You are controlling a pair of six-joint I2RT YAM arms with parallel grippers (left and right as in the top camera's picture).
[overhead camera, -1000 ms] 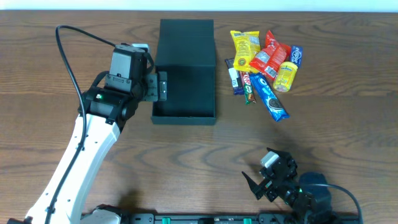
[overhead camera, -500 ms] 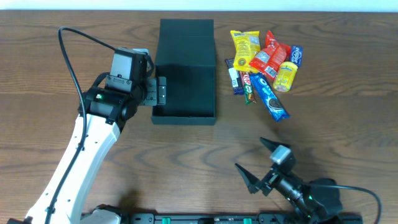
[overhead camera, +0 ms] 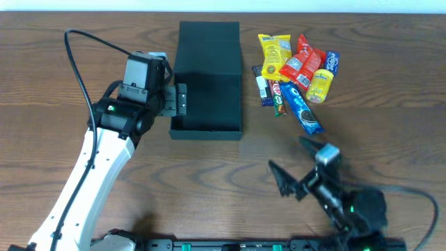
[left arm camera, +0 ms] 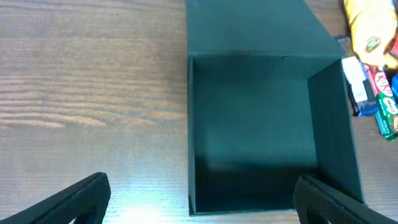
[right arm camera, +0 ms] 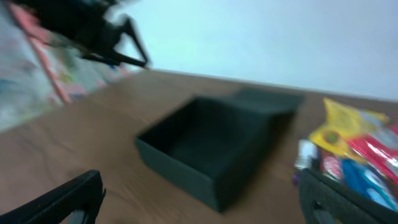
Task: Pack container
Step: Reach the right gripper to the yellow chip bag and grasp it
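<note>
Dark teal-black cardboard container (overhead camera: 206,90) is sitting open at the middle of the wooden counter (overhead camera: 390,139), its lid lying flat toward 12 o'clock. Snack packets (overhead camera: 296,70) are lying just beside it at 3 o'clock. The left pincer (overhead camera: 182,100) is hovering released at its 9 o'clock wall. The right pincer (overhead camera: 287,155) is hanging released toward 5 o'clock, well apart.

Lid-open container (overhead camera: 209,90), snack pile (overhead camera: 296,66) beside, left hand (overhead camera: 181,100) alongside
</note>
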